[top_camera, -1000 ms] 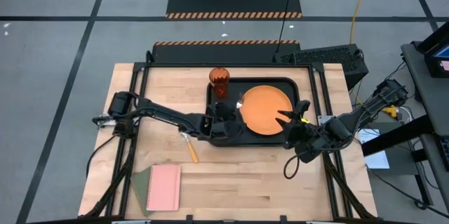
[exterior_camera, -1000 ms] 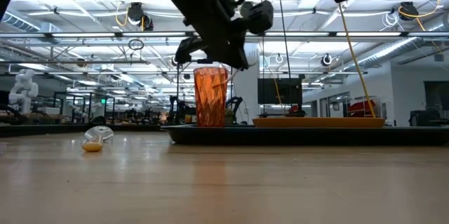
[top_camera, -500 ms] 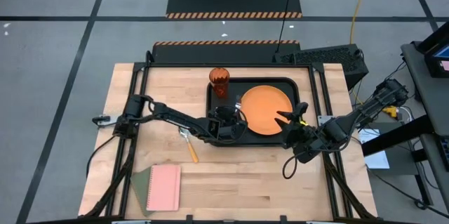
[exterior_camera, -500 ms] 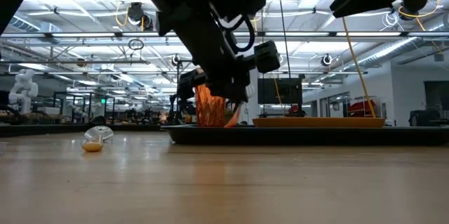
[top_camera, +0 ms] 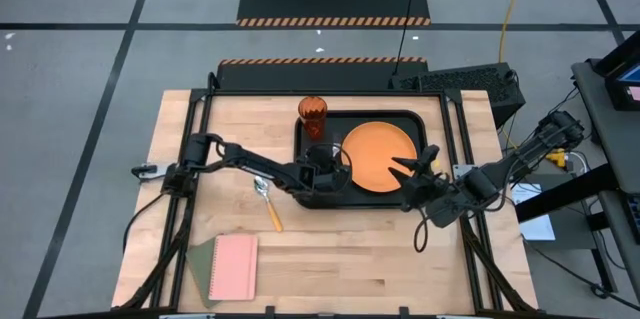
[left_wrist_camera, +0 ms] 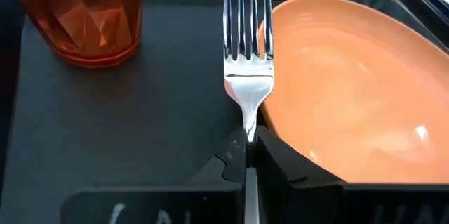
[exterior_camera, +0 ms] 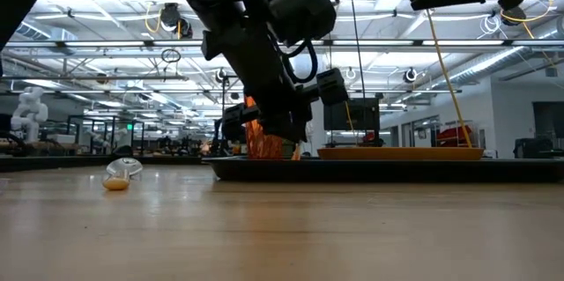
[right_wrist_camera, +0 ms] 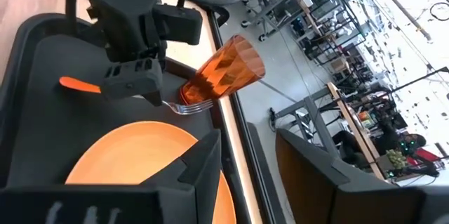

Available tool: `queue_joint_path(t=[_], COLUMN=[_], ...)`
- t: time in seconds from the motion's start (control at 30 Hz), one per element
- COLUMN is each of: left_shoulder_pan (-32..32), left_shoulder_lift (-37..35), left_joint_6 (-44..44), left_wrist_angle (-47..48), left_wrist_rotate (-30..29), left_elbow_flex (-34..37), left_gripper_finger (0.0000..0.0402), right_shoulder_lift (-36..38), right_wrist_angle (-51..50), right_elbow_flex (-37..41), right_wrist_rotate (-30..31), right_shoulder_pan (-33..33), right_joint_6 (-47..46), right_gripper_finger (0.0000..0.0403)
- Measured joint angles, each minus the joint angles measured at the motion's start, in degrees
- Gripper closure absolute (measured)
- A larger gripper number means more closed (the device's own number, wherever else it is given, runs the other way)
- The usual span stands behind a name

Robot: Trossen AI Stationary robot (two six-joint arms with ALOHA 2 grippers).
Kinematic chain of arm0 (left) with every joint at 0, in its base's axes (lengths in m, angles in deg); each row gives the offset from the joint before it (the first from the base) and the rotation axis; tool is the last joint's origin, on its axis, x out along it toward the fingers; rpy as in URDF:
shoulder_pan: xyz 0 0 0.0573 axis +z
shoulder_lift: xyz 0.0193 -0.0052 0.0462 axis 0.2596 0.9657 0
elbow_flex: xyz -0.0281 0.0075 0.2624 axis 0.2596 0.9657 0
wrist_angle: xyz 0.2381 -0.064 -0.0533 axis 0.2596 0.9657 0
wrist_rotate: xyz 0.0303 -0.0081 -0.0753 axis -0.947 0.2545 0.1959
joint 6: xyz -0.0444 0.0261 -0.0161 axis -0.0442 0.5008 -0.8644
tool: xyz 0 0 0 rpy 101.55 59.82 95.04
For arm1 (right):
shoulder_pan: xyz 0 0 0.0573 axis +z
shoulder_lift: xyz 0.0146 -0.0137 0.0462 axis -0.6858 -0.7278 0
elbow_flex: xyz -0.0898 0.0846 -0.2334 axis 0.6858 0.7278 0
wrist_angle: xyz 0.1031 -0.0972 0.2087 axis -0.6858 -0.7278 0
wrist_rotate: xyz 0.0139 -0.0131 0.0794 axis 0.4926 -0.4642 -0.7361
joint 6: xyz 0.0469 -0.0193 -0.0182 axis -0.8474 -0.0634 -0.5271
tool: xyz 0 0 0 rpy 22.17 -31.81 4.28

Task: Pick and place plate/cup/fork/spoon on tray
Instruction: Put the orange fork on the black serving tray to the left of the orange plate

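Fork pinched in left tool, tines beside plate, over tray.

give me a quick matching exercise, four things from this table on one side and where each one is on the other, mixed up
Things:
1. fork
2. spoon
3. plate
4. pink notebook

Places:
A. lying flat on the tray, right part
B. on the bare wood left of the tray
C. held in the left hand, tines over the tray beside the plate
D. near the table's front left corner

Pairs: 1-C, 2-B, 3-A, 4-D
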Motion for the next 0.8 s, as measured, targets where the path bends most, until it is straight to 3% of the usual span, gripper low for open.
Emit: queue_joint_path(t=[0.4,0.6,0.8], left_shoulder_pan=[1.99,3.32,3.36], left_shoulder_lift=[0.47,3.88,5.46], left_joint_6=[-2.87,-4.43,-4.94], left_wrist_angle=[1.19,-1.68,-3.65], left_wrist_rotate=[1.78,5.72,4.79], left_elbow_flex=[-0.02,-0.1,-0.09], left_gripper_finger=[0.0385,0.0384,0.0383], right_shoulder_lift=[0.36,0.32,0.34], right_wrist_angle=[3.15,4.33,4.66], right_elbow_flex=[0.0,0.0,0.0], right_wrist_rotate=[-0.11,-0.13,-0.13], right_shoulder_pan=[0.0,0.02,0.09], right_joint_6=[3.1,4.5,5.05], right_gripper_finger=[0.0273,0.0273,0.0273])
